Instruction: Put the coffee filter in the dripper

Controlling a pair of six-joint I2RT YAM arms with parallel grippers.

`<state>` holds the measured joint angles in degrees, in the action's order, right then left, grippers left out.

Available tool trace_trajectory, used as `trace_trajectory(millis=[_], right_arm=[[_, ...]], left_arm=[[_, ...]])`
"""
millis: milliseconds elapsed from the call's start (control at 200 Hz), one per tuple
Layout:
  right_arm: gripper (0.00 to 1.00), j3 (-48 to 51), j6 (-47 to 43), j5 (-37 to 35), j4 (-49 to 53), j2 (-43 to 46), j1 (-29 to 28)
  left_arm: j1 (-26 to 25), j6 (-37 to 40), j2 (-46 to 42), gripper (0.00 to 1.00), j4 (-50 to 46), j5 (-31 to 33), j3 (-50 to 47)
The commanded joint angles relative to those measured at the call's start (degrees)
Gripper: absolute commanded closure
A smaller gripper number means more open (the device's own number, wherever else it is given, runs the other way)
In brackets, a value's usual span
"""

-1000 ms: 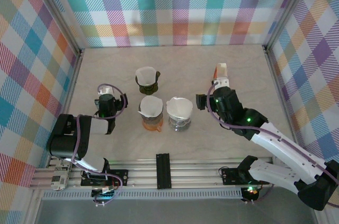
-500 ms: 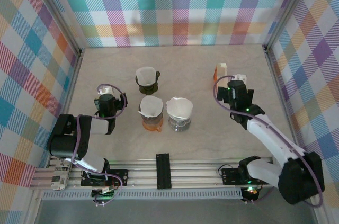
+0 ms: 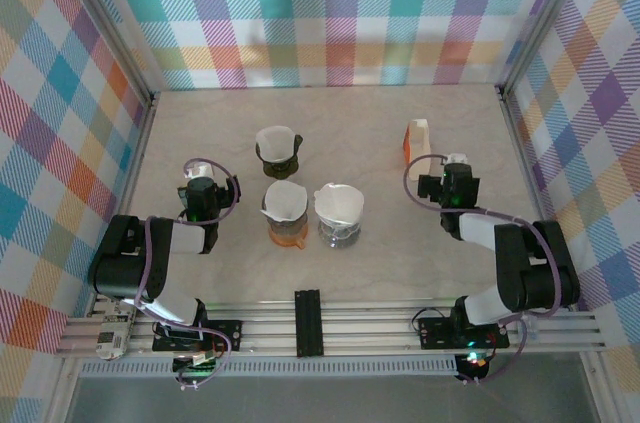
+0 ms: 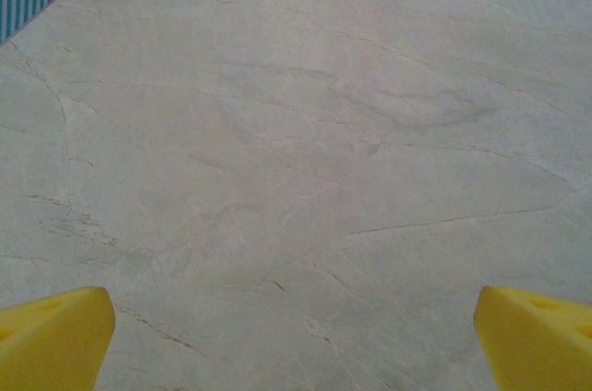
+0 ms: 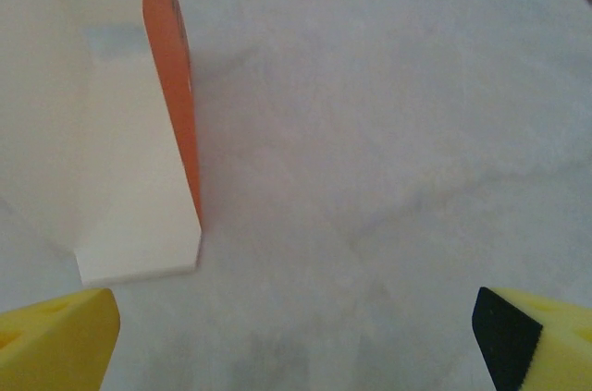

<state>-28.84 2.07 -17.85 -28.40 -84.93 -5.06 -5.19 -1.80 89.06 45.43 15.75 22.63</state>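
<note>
Plaid walls in pastel colours surround a pale marbled table (image 3: 400, 263). Near its middle stand a green dripper (image 3: 278, 155), an orange dripper (image 3: 286, 230) and a clear dripper (image 3: 339, 232), close together. Each has a white paper coffee filter (image 3: 339, 203) sitting in its cone. The left gripper (image 3: 201, 173) and right gripper (image 3: 456, 163) rest low at either side, jaws wide apart, holding nothing. An orange-and-white box (image 3: 417, 136) stands just beside the right gripper, so a careless swing could topple it. The filters look loosely seated, and a passing brush might lift one out.
</note>
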Motion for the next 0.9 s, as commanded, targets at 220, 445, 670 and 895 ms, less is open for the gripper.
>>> trace_trajectory(millis=[220, 445, 670, 895], right_arm=[[0.01, 0.9, 0.1, 6.8, -10.0, -1.3, 2.2], [0.01, 6.6, 0.6, 9.7, -22.4, -3.3, 3.6], [0.01, 6.7, 0.7, 9.7, -22.0, -3.0, 3.6], [0.01, 6.9, 0.8, 9.5, -22.0, -3.0, 3.6]], left_arm=[[-0.4, 0.9, 0.3, 0.0, 1.9, 0.8, 0.6], [-0.4, 0.9, 0.4, 0.0, 2.0, 0.7, 0.6], [-0.4, 0.8, 0.4, 0.0, 1.9, 0.8, 0.6], [-0.5, 0.9, 0.3, 0.0, 2.0, 0.8, 0.6]])
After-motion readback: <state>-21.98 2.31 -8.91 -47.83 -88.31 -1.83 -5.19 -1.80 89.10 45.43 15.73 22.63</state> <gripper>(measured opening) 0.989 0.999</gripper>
